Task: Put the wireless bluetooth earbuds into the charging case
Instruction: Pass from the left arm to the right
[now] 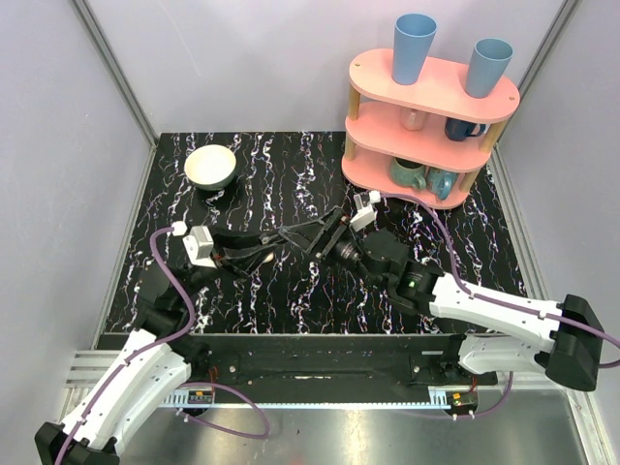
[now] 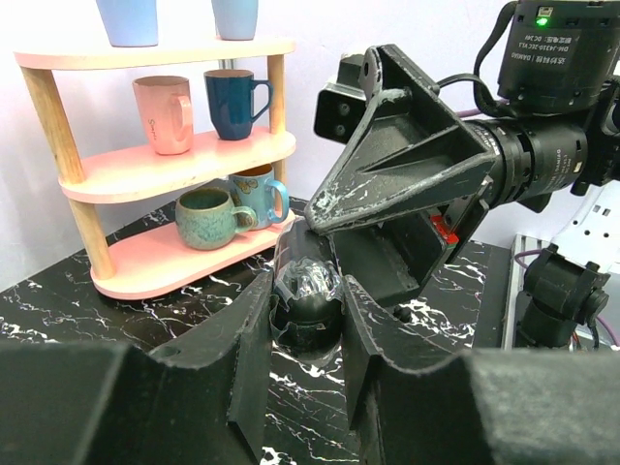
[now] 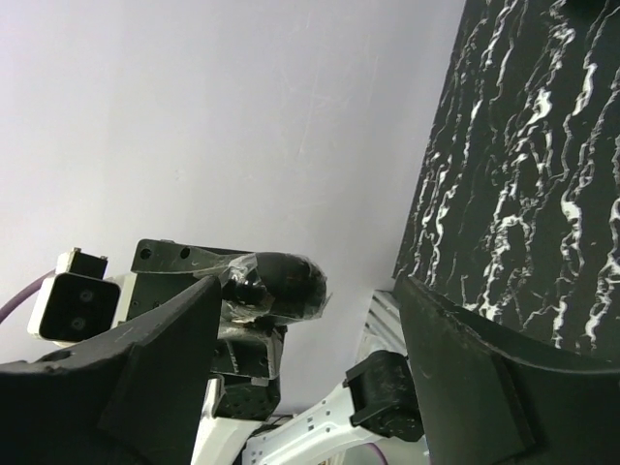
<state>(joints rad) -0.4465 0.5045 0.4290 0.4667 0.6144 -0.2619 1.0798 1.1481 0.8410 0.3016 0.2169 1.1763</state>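
Note:
My left gripper is empty, its fingers parted around a black glossy rounded right fingertip wrapped in clear film, held above the black marble table. A film-wrapped left fingertip also shows in the right wrist view. My right gripper is open and tilted, its fingertips right up against the left gripper's tips; one right finger's wrapped tip shows between the left fingers. No cream case shows. A small pale piece lies on the table just below the left fingers; I cannot tell if it is an earbud.
A cream bowl with a dark outside stands at the back left. A pink three-tier shelf with mugs and two blue cups stands at the back right and also shows in the left wrist view.

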